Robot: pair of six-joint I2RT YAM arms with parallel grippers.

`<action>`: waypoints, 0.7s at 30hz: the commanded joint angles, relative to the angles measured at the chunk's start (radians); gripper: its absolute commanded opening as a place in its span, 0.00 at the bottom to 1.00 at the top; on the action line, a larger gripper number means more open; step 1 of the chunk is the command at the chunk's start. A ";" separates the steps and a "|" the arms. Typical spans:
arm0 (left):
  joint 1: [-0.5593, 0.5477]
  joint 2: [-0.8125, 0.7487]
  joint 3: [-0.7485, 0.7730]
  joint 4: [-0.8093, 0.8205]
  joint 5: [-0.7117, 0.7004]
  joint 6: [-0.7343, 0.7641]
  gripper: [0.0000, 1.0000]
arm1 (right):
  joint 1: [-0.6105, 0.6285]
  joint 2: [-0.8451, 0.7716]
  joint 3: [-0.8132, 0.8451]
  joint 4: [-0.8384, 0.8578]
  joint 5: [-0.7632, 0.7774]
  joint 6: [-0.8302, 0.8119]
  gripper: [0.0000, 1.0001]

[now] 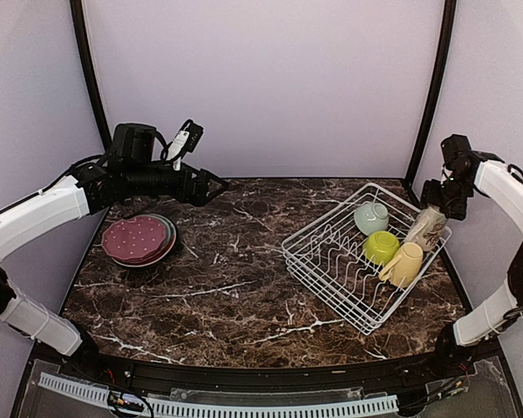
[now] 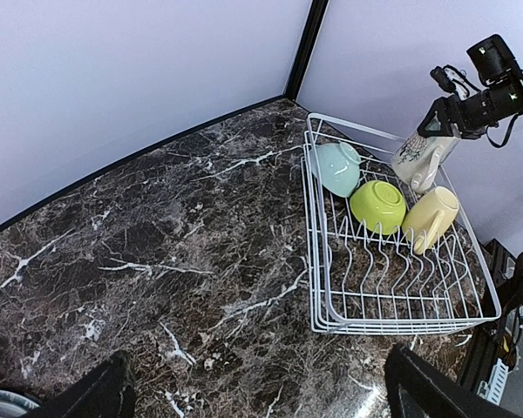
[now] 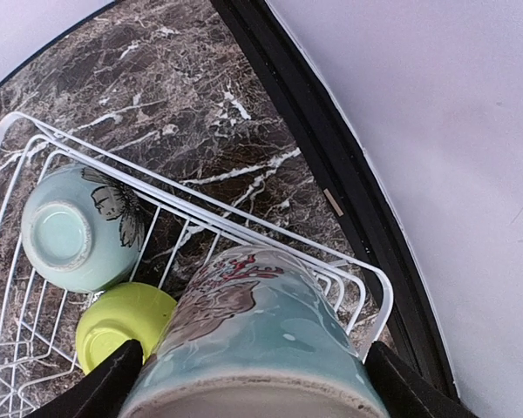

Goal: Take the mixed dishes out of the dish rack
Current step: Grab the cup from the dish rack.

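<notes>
The white wire dish rack (image 1: 327, 261) stands at the right of the table and holds a pale mint bowl (image 1: 370, 217), a lime-green bowl (image 1: 381, 246) and a yellow mug (image 1: 403, 264). My right gripper (image 1: 438, 207) is shut on the cream-grey mug (image 1: 426, 228) with a painted pattern and holds it over the rack's far right corner; in the right wrist view the mug (image 3: 253, 340) fills the space between the fingers. My left gripper (image 1: 211, 186) is open and empty above the table's far left. The stacked plates (image 1: 139, 239), the maroon-pink dotted one on top, lie on the table at the left.
A black frame post (image 1: 427, 96) rises behind the rack, near my right arm. The table's black edge (image 3: 331, 165) runs close by the rack's far corner. Pale walls close in the back and sides.
</notes>
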 commanded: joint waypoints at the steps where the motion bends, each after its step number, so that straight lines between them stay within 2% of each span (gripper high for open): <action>1: -0.007 0.006 0.008 -0.022 0.011 0.007 0.99 | -0.005 -0.055 0.098 0.010 0.017 -0.034 0.14; 6: -0.007 0.008 0.008 -0.022 0.014 0.005 0.99 | -0.005 -0.089 0.133 0.023 -0.029 -0.055 0.00; 12: -0.007 0.010 0.009 -0.023 0.020 0.004 0.99 | -0.005 -0.099 0.169 0.050 -0.120 -0.050 0.00; 21: -0.007 0.013 0.016 -0.028 0.034 -0.005 0.99 | -0.005 -0.111 0.216 0.143 -0.394 0.041 0.00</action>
